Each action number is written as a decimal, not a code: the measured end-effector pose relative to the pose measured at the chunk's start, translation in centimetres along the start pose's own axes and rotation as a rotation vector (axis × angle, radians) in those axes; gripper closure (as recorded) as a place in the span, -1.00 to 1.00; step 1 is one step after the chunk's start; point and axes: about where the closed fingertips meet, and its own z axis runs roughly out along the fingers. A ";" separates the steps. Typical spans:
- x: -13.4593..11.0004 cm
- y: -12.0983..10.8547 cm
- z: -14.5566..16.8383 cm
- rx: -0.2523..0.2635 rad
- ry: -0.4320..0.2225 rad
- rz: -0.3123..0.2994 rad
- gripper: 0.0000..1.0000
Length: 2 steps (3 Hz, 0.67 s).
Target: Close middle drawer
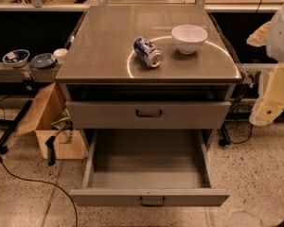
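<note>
Middle drawer: pulled far out, low at the front of the cabinet, tray bare inside, low front panel nearest the camera.
Handle: small and dark, in the middle of that low front panel.
Top drawer: taller front, just above the open tray, out only a little.
Gripper: off at the right side, beside the cabinet, higher than the open drawer and well apart from the handle. Open or closed: open.
Feel of the drawer: looks like grey metal, so likely hard and stiff, no bending. Empty, so probably not very heavy. Likely to slide straight back.
Where to touch: no need to grab. Best to press flat on the front panel, right by the handle, in the middle.
Where not to touch: out at a corner, for fear of twisting and sticking.
Slippery or not: smooth panel, so maybe a bit slippery under a push.
On top: can lying on its side and white bowl. Might shake or roll with a hard slam, so a slow push seems best.
Work left: all of it.
</note>
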 end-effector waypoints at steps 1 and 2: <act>0.3 0.3 0.7 -0.002 -0.008 0.003 -1.00; 1.3 1.5 2.2 -0.010 -0.016 0.019 -1.00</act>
